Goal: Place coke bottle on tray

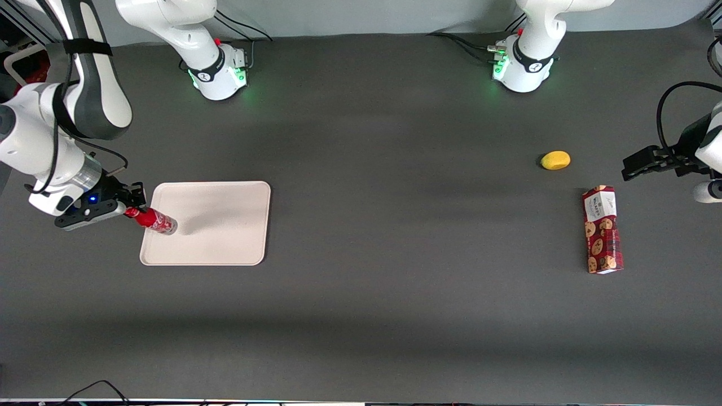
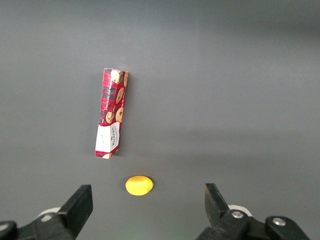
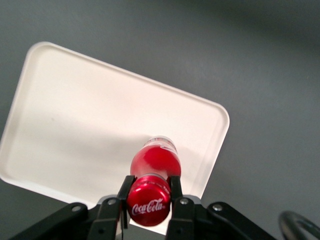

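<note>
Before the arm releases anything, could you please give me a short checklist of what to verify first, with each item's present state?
1. Grip: end effector is shut on the coke bottle at its neck, just under the cap: ok.
2. Bottle over the tray: its base sits inside the rim, near the edge toward the working arm: ok.
3. Base touching the tray surface: cannot tell.
4. Bottle upright: cannot tell; the front view shows it leaning.
5. Landing spot free: bare tray around the base: ok.
6. Cookie box and lemon lie toward the parked arm's end: ok.

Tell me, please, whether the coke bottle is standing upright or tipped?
Roughly upright: the pincer grips the coke bottle at its neck, base down over the tray. Whether it touches: cannot tell.
</note>
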Robot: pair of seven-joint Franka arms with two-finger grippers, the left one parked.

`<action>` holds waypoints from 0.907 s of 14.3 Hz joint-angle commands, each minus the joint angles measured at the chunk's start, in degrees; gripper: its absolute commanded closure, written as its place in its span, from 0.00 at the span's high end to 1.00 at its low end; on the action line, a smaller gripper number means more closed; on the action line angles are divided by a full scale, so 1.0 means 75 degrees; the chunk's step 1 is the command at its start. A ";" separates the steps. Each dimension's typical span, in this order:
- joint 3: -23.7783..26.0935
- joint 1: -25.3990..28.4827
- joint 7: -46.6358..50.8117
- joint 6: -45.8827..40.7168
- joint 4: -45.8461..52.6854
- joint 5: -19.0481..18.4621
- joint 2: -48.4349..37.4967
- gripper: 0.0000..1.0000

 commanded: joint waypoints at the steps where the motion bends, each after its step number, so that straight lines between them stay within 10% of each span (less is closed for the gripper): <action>1: -0.0225 0.0049 -0.0190 0.0411 -0.0441 -0.0088 -0.0131 0.02; 11: -0.0613 0.0037 -0.0659 0.0986 -0.0570 -0.0100 0.0280 0.22; 13: -0.0660 0.0037 -0.0648 0.0986 -0.0559 -0.0100 0.0292 0.82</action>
